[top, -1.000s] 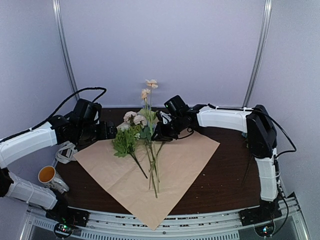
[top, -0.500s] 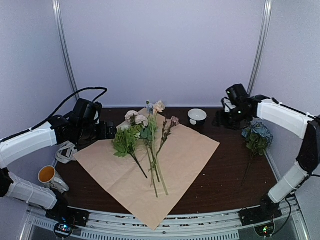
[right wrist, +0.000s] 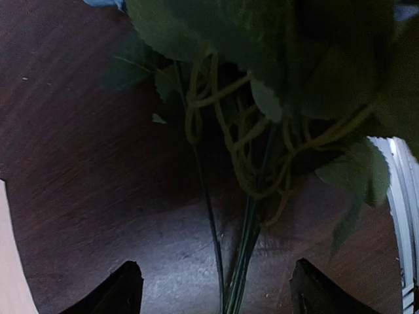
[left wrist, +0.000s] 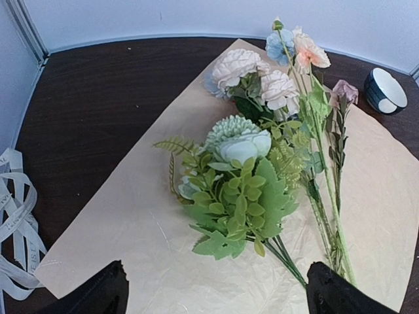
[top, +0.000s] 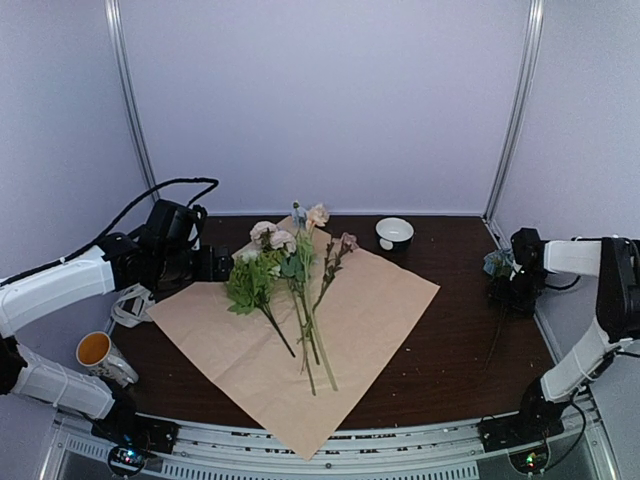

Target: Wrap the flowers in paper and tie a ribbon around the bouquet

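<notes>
Several flowers [top: 285,265] with pale pink and blue blooms lie across the paper [top: 380,300], which is spread flat with its beige-tan face up. My left gripper [top: 220,263] hovers open at the sheet's left corner; in the left wrist view the gripper [left wrist: 216,291] looks onto the leafy flowers [left wrist: 239,190]. The cream ribbon [left wrist: 16,226] lies coiled on the table to its left. My right gripper [top: 512,290] is open low over another bunch [top: 497,263] at the table's right edge. In the right wrist view that bunch's green stems [right wrist: 245,261] run between the gripper's [right wrist: 216,288] spread fingers.
A small white-rimmed bowl [top: 394,232] stands at the back beyond the paper. A cup [top: 97,352] with yellow contents sits at the near left, on the tabletop at its edge. A metal rail [right wrist: 406,196] borders the table beside the right bunch.
My right gripper let go of the pink stems it held above the paper, now lying there, swung to the table's right edge and opened over the other bunch. The left arm stayed.
</notes>
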Action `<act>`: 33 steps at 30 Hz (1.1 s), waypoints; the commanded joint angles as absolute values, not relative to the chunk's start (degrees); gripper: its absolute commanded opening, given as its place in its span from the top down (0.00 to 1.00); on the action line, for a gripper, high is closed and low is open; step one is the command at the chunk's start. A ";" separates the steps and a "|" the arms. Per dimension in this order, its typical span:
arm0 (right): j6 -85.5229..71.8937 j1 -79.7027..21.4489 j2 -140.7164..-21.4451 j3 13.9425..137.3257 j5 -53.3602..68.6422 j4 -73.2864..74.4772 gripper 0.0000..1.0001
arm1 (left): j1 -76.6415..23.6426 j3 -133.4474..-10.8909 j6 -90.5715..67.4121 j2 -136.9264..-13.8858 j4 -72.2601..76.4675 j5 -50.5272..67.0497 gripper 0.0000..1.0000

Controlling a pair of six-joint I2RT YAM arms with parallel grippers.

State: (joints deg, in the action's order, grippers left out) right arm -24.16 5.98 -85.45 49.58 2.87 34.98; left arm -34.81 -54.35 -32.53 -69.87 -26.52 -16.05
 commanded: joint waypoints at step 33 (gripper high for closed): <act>-35.64 -46.11 -111.04 93.14 14.37 16.11 0.95 | -28.07 -45.80 -33.75 -78.75 -22.35 -12.61 0.05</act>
State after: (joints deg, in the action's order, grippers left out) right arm -30.57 -43.75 -103.83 87.94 14.11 16.78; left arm -28.60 -47.94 -32.34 -77.30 -25.23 -13.54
